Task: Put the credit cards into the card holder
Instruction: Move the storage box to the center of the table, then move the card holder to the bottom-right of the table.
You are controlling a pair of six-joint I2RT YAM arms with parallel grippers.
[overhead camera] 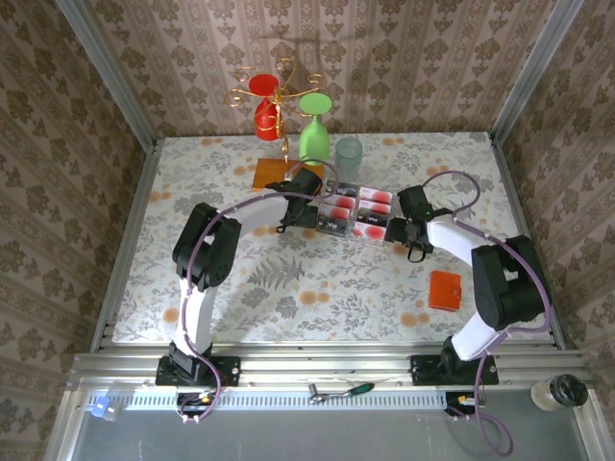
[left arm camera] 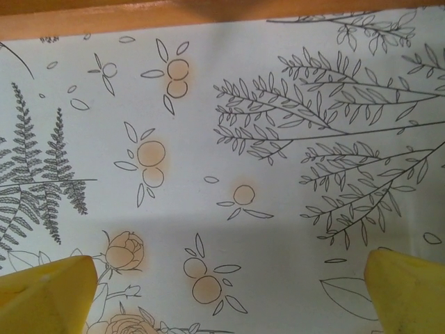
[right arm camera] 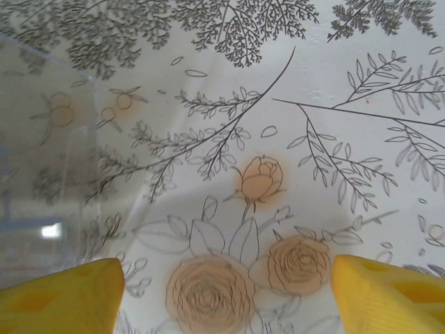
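While my left claw [left arm camera: 229, 282] and right claw [right arm camera: 229, 282] hang open over floral tabletop [right arm camera: 334, 174], a clear plastic tray [right arm camera: 35, 174] flanks the right one's left, and an orange wooden base [left arm camera: 208, 10] fronts the left.

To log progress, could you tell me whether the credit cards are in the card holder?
Out: the credit cards lie grouped on the table, well apart from the orange-red card holder, which sits nearer and farther right.
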